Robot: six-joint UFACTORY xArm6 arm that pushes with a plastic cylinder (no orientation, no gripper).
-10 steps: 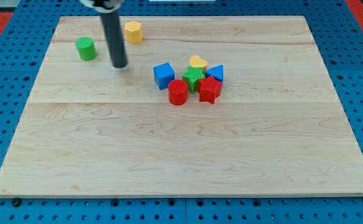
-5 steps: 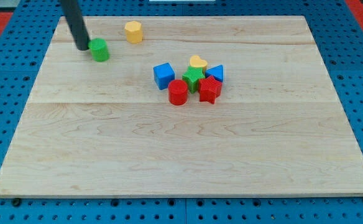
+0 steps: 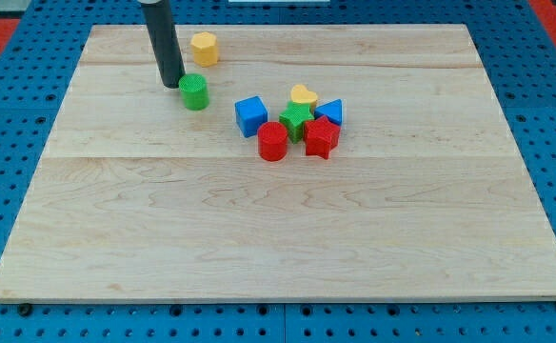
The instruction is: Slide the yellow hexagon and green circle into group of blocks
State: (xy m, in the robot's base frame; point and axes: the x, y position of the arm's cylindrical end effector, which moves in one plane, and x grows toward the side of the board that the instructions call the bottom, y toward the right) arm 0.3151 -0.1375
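My tip [image 3: 171,83] rests against the upper-left side of the green circle [image 3: 194,91], an upright round block with no long axis, on the wooden desk [image 3: 278,229]. No pincer is fitted. The yellow hexagon [image 3: 205,48] stands upright near the desk's top edge, above the circle. Bare wood separates both from the cluster toward the view's right: blue cube [image 3: 251,115], red cylinder [image 3: 272,141], green block [image 3: 297,120], yellow heart [image 3: 304,96], red star [image 3: 321,138], blue block [image 3: 330,111].
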